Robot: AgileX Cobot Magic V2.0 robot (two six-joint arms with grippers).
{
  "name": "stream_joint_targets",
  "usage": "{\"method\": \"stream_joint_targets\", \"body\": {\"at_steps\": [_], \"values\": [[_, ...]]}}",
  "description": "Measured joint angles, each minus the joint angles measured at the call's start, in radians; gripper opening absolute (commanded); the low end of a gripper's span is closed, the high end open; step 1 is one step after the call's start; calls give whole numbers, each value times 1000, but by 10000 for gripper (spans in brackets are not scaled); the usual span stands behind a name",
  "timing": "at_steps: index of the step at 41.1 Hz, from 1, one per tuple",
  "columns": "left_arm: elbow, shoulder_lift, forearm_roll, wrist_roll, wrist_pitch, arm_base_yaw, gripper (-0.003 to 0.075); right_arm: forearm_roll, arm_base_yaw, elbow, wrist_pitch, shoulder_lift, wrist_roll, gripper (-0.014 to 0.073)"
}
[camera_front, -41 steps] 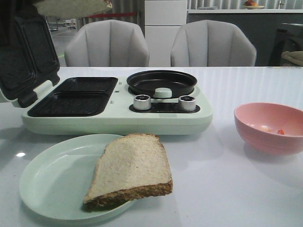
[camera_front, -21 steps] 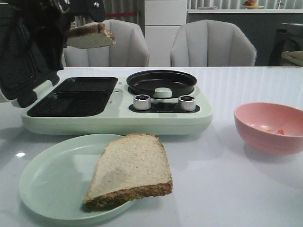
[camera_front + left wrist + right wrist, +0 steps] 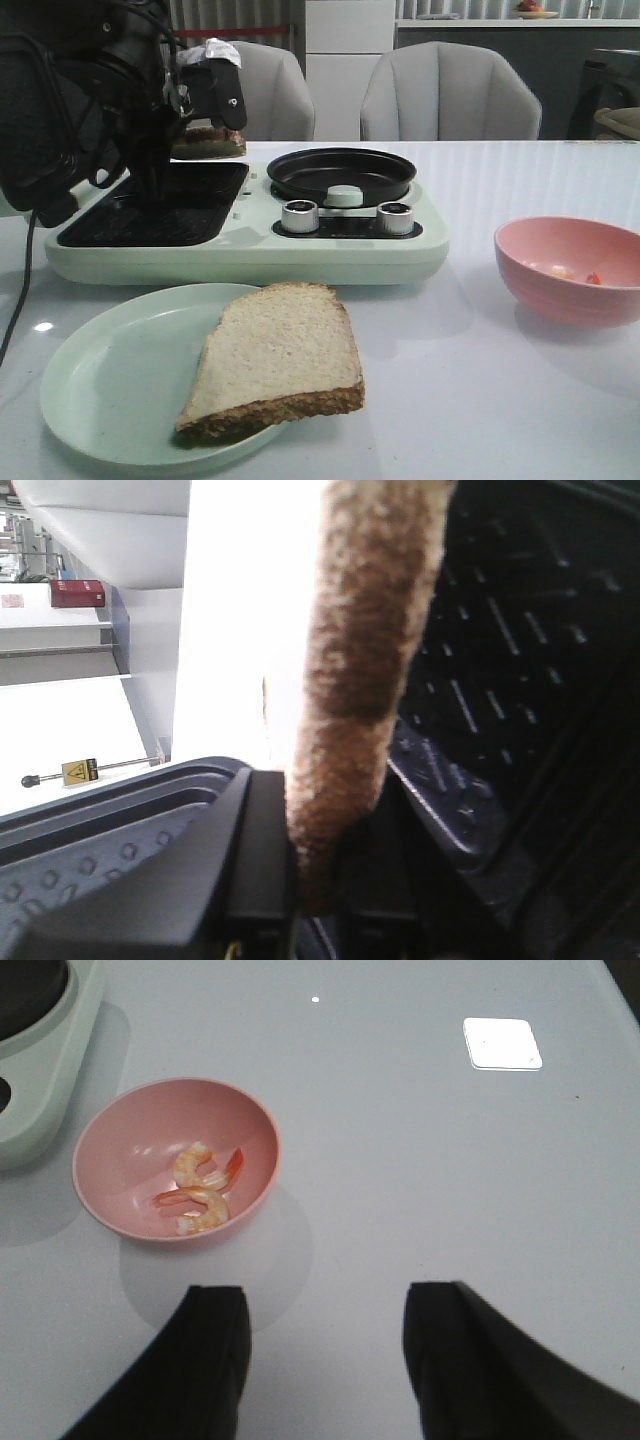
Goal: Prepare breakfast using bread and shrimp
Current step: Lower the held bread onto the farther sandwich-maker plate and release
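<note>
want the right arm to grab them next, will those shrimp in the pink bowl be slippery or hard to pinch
Probably fiddly. The two shrimp are small, curled and lie touching on the curved floor of the pink bowl, so they may slide or come up together. They look soft, so a gentle pinch seems wise. The right pincer is open, away from the bowl.

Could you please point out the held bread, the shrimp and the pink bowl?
Held bread (image 3: 350, 680), left wrist view, brown crust edge.
Shrimp (image 3: 198, 1195), right wrist view, curled bodies.
Pink bowl (image 3: 520, 270), front view, outer wall.
</note>
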Motion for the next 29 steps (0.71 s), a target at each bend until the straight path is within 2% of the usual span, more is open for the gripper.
{"method": "stream_joint_targets", "body": {"at_steps": [7,13,16,25,29], "values": [[-2,12,-39,19,-4,0,106,0,0,0,0,0,0,472],[-4,12,-133,97,-9,0,130,0,0,0,0,0,0,472],[-4,12,-172,126,-10,0,165,0,0,0,0,0,0,472],[-4,12,-224,168,-9,2,358,0,0,0,0,0,0,472],[-8,12,-240,184,5,2,412,0,0,0,0,0,0,472]]}}
